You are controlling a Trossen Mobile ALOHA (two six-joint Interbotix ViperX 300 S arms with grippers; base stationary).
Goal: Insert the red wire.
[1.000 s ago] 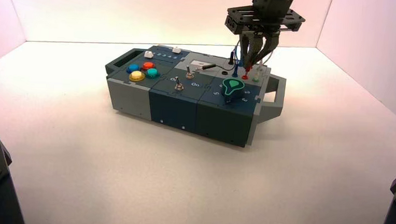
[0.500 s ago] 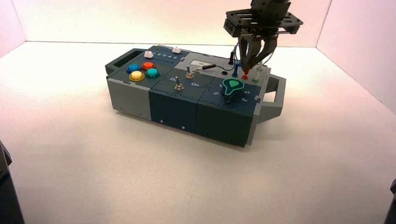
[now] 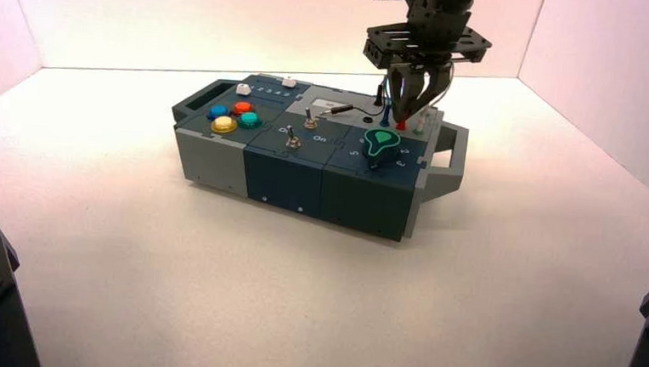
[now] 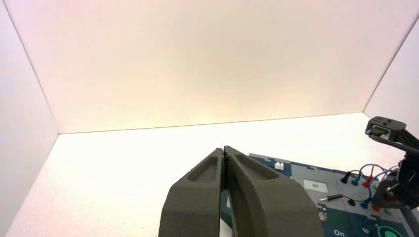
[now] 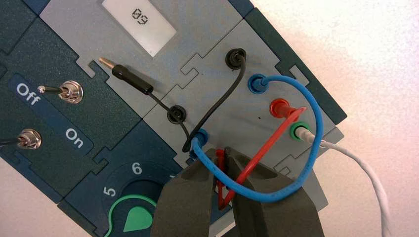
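We see the right gripper (image 5: 223,170) pinching the red wire (image 5: 262,148) over the box's (image 3: 287,177) far right; the left gripper (image 4: 225,160) is pressed together.

Plain white walls (image 3: 187,13) on three sides; white floor (image 3: 297,292); warm pinkish light, soft shadows.

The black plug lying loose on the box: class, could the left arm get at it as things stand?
Probably yes. The black plug lies bare on the grey panel, nothing over it. The left tool, shut, waits far back, and the right tool grips the red wire at the sockets beside it.
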